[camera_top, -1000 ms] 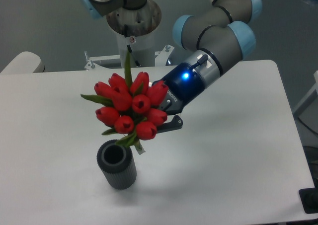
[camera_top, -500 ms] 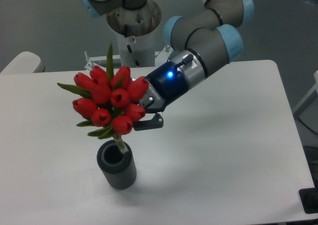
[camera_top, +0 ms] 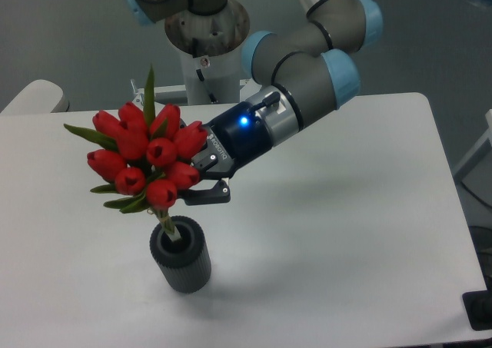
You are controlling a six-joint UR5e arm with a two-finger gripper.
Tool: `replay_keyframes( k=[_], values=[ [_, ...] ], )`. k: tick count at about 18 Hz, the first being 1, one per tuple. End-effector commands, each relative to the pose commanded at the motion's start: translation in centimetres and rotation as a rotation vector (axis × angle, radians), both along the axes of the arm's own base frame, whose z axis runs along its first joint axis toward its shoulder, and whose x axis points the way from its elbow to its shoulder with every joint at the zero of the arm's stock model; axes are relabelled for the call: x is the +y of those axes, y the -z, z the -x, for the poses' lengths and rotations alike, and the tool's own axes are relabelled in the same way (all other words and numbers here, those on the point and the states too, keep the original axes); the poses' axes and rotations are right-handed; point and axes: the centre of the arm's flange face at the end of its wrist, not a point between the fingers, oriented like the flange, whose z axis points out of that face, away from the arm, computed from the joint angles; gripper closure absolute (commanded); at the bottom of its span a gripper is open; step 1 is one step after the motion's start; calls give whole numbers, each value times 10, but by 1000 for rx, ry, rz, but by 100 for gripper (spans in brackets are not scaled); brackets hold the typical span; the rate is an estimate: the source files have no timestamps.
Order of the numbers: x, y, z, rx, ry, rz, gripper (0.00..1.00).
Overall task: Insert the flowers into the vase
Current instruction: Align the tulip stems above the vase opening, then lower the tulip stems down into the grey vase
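The flowers (camera_top: 144, 157) are a tight bunch of red tulip buds with narrow green leaves, tilted up and to the left. My gripper (camera_top: 194, 180) is shut on the bunch from its right side, its fingers partly hidden behind the buds. The dark grey ribbed vase (camera_top: 181, 253) stands upright on the white table, below and slightly right of the buds. The green stem end (camera_top: 168, 227) reaches down into the vase's round mouth at its left side.
The white table (camera_top: 346, 233) has its right edge near the frame's right. The robot's base (camera_top: 206, 33) stands at the table's back. A pale rounded object (camera_top: 31, 98) sits at the far left.
My gripper has carried the flowers to the left and slightly up. The stem end, first beside the vase's right rim, now sits in its mouth. The vase has not moved.
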Motion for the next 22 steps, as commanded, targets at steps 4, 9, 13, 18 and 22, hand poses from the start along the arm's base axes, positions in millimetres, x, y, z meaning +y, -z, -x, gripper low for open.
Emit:
replay_keyframes(
  k=[4,9,13,18,22],
  values=[
    [-7,19,0,4,-7,-2,79],
    [-8,40,-4,-12,-3,12,79],
    [-4,64,0,-12,1,15,79],
    [-2,96,7,-4,2,14,79],
    [-2,111,11,-14,-1,23,79]
  ],
)
